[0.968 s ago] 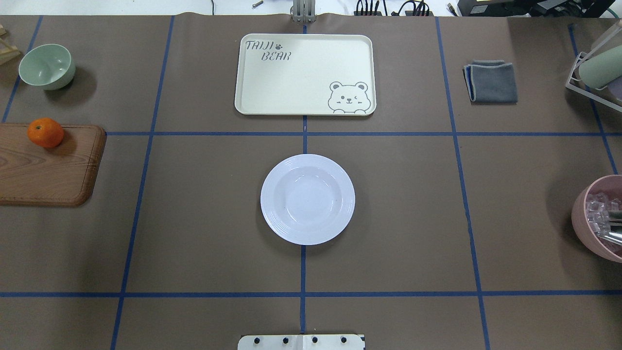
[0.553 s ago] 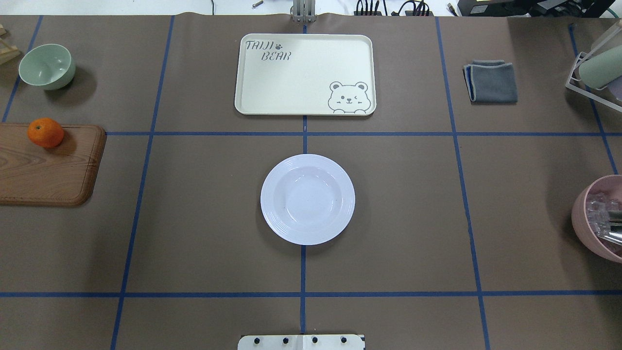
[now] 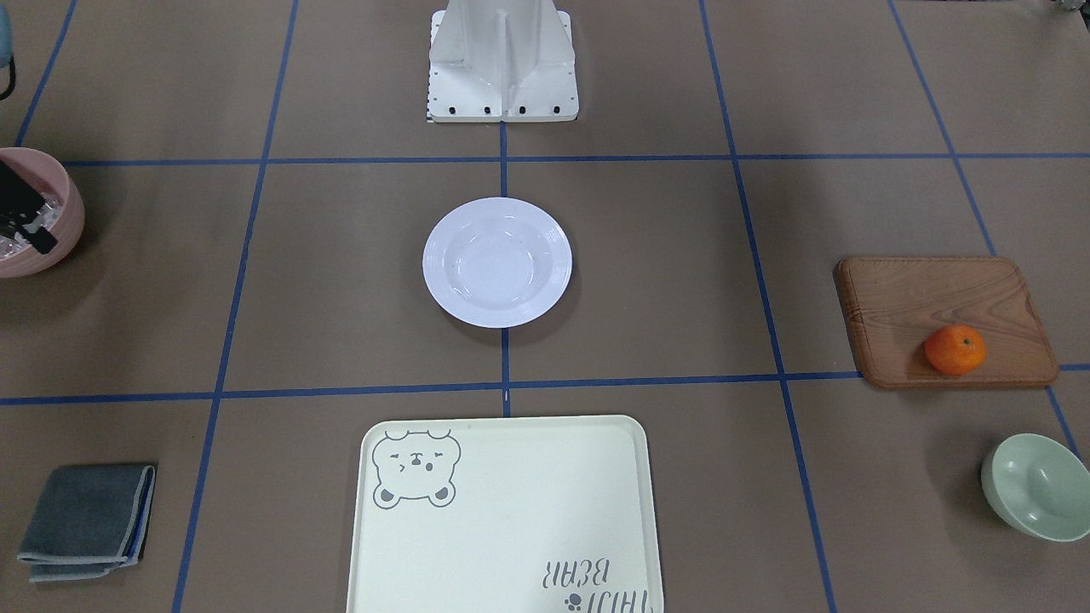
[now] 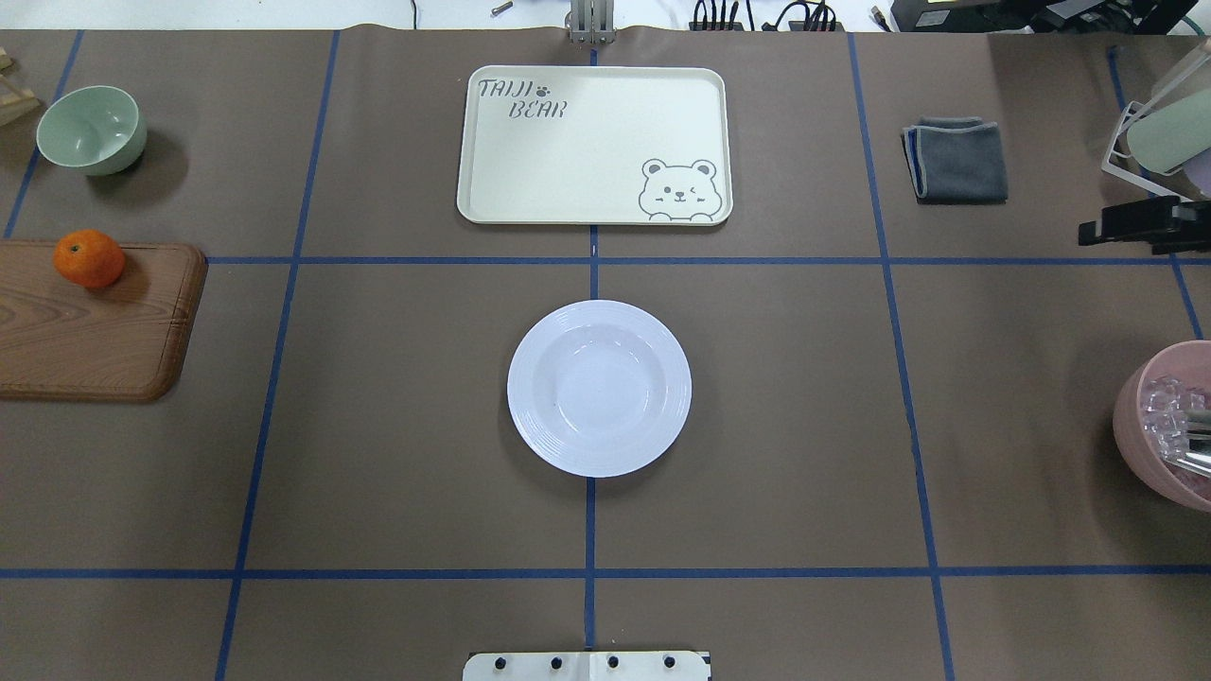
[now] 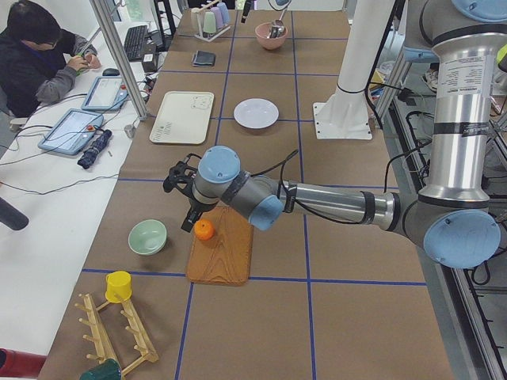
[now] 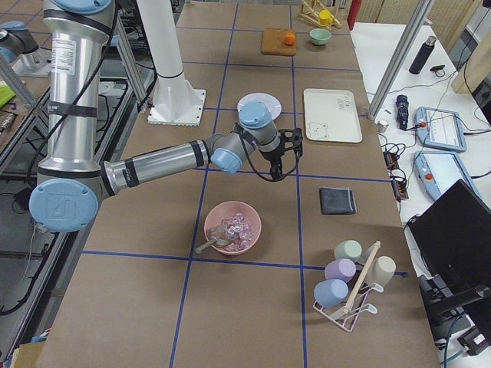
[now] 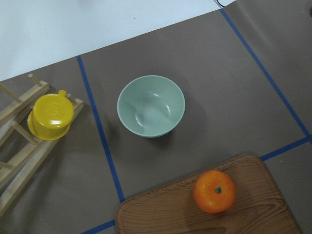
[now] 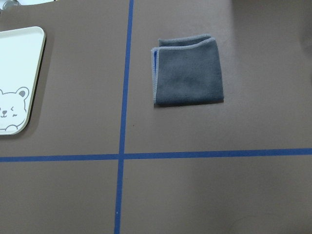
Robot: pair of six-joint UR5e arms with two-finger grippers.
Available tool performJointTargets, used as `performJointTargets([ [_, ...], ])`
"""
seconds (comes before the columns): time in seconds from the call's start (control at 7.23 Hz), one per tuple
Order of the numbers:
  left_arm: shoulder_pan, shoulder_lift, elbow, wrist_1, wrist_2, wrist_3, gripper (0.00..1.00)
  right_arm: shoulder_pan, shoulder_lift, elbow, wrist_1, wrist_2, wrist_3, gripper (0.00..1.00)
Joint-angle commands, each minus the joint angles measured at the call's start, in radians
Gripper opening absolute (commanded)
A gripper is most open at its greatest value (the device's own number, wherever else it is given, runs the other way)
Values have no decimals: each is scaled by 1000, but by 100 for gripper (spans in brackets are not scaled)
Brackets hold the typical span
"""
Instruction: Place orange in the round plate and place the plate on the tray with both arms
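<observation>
Sliding in at the overhead view's right edge since a moment ago, the right gripper (image 4: 1131, 227) hangs near the grey cloth (image 8: 187, 70); its fingers are spread. The left gripper (image 5: 187, 207) hovers well above the orange (image 7: 214, 191), seen only from the side, but it is open too. That fruit rests near the middle of one long edge of the wooden board (image 7: 170, 219), well apart from the round plate (image 4: 599, 388), which lies mid-table short of the tray (image 4: 587, 151). The orange looks light, slightly soft and apt to roll, so pinch it gently across its widest part. The plate seems stiff, slick and breakable: take opposite sides of the ridged rim and keep it level.
</observation>
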Motion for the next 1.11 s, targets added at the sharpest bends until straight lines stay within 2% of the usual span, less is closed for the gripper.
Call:
performJointTargets([
  [0.0, 116, 4, 8, -70, 59, -160, 99, -201, 2, 44, -15, -200, 170, 100],
  [0.14, 164, 9, 30, -111, 145, -200, 99, -283, 13, 43, -29, -292, 208, 100],
  [0.28, 211, 2, 69, -125, 191, -217, 99, -353, 42, 44, -108, -379, 231, 100],
  [0.41, 248, -6, 96, -139, 225, -217, 99, -422, 63, 41, -138, -466, 233, 100],
  [0.69, 299, -37, 168, -181, 288, -220, 99, -452, 65, 41, -138, -477, 238, 100],
  [0.97, 328, -93, 269, -245, 292, -237, 99, -454, 65, 38, -138, -478, 238, 100],
])
